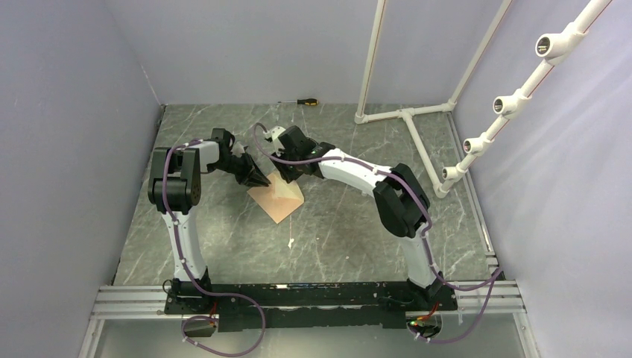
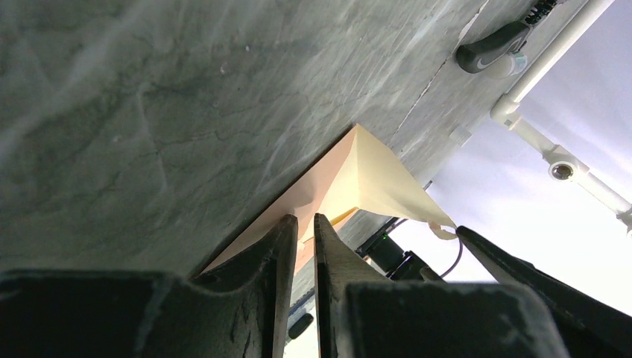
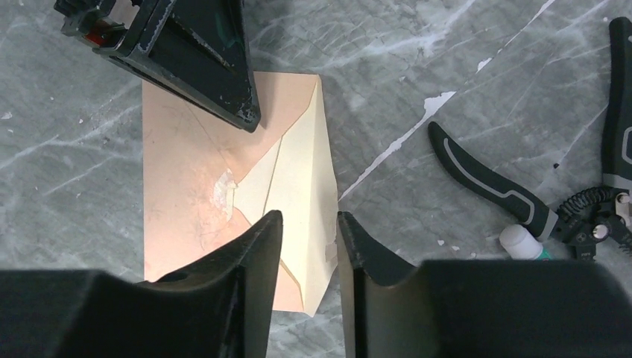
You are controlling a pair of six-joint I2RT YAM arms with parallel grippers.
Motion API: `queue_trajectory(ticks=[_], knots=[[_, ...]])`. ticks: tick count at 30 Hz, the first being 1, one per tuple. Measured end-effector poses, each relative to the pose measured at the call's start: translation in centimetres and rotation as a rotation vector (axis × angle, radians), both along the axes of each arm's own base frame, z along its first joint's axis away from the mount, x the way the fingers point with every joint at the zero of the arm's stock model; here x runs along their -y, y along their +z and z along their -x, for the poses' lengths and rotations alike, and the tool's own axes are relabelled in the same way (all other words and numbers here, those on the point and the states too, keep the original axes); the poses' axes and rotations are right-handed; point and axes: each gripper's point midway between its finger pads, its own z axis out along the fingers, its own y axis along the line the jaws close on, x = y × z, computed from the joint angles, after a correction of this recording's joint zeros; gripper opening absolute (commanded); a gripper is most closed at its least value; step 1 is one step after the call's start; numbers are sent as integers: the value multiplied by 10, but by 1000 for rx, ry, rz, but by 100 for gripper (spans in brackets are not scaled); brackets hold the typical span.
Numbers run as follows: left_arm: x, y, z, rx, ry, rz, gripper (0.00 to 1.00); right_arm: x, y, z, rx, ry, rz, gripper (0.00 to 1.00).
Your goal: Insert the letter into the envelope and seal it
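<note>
On the grey marbled table (image 1: pixel 358 224), a little toward the back from the middle, we see the envelope (image 1: pixel 274 200) lying flat between the two arms. It sits askew to the table's edges. Its kraft-brown body faces up, and its pointed flap (image 3: pixel 302 186) shows the paler cream side and is lifted off the body at a tilt rather than pressed flat. A small whitish patch of tape (image 3: pixel 223 190) sits on the brown face just beside the point of the envelope's V-shaped opening. Of the letter as a sheet of its own we can make out nothing certain.

From the left side, the left gripper (image 2: pixel 302 242) comes down on the envelope's far part, with its tips on or just above the brown paper. Its fingers (image 2: pixel 279 253) stand nearly together with only a thin slit between them, and we cannot tell whether they pinch any paper.

Opposite it, the right gripper (image 3: pixel 309 246) hangs over the flap with its jaws clearly apart and the cream flap showing in the gap. We cannot say whether either finger (image 3: pixel 257 257) touches the flap.

Well to the right of the envelope lie black-handled pliers (image 3: pixel 484 179), and a small white-capped item (image 3: pixel 519 239) lies against them. At the back edge of the table rests a screwdriver (image 1: pixel 306 101). A white pipe frame (image 1: pixel 417 112) stands at the right.
</note>
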Motion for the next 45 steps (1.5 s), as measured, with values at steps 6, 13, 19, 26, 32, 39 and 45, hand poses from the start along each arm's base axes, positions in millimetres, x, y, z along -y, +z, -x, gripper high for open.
queue_trajectory(ticks=[6, 13, 19, 26, 32, 39, 45], knots=[[0, 0, 0, 0, 0, 0, 22, 9, -4, 1, -27, -31, 1, 32], [0, 0, 0, 0, 0, 0, 22, 24, -15, 7, -67, -59, 28, 30], [0, 0, 0, -2, 0, 0, 22, 24, -15, 6, -67, -68, 28, 33], [0, -1, 0, -7, 1, 2, 22, 23, -13, 4, -69, -72, 16, 17], [0, -1, 0, -8, 1, 3, 21, 23, -11, 3, -67, -75, 13, 18], [0, -1, 0, -9, 1, 3, 21, 16, 3, -3, -44, -71, -17, 21], [0, -1, 0, -9, 1, 3, 21, 14, 5, -4, -43, -71, -23, 25]])
